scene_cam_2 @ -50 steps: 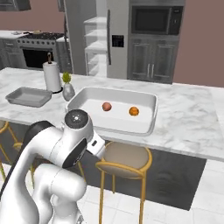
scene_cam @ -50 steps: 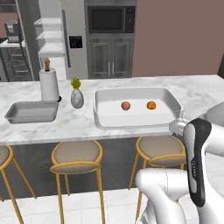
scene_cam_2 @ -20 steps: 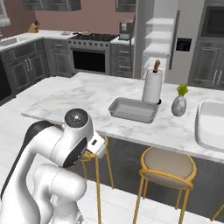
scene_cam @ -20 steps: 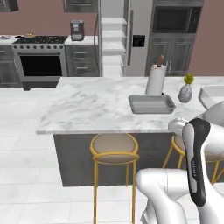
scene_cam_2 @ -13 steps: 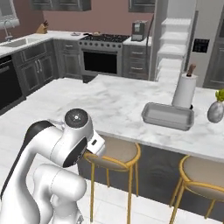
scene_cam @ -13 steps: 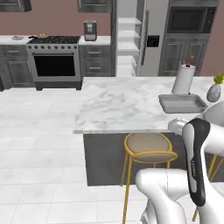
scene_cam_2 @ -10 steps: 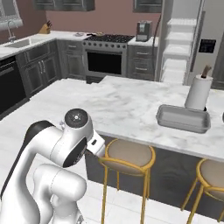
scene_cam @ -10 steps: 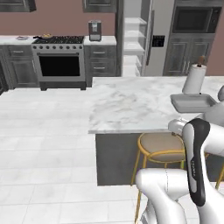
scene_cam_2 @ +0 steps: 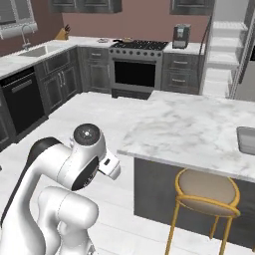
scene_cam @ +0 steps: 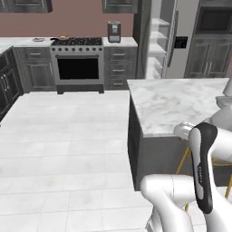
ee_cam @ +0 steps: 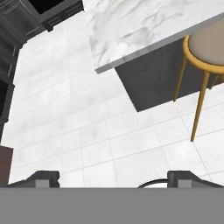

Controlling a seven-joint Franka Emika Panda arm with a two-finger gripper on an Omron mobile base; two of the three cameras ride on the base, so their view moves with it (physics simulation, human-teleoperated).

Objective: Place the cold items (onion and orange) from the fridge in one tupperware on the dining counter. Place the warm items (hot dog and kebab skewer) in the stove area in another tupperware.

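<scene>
My gripper (ee_cam: 113, 179) hangs open over the white floor tiles, its two dark fingertips (ee_cam: 43, 177) far apart with nothing between them. The arm stays folded close to the base. The marble dining counter (scene_cam: 181, 104) (scene_cam_2: 199, 129) (ee_cam: 144, 22) lies to my right. At the right edge of the right base view pokes the corner of a grey tupperware (scene_cam_2: 247, 140). The stove (scene_cam: 77, 43) (scene_cam_2: 137, 47) stands at the far wall with a pan (scene_cam_2: 124, 40) and a small plate (scene_cam_2: 103, 40) by it; what they hold is too small to tell. Onion and orange are out of view.
A gold-legged stool (scene_cam_2: 206, 191) (ee_cam: 210, 43) stands tucked at the counter's near side. A coffee machine (scene_cam: 114, 31) sits right of the stove, and the fridge (scene_cam: 181, 41) with open shelves stands beyond it. Dark cabinets, a dishwasher (scene_cam_2: 22, 99) and a sink (scene_cam_2: 37, 50) line the left wall. Open floor stretches toward the stove.
The whole picture has shifted: the base has driven left, so the counter has slid to the right and the stove has come toward the middle. The arm's pose and the open gripper are unchanged.
</scene>
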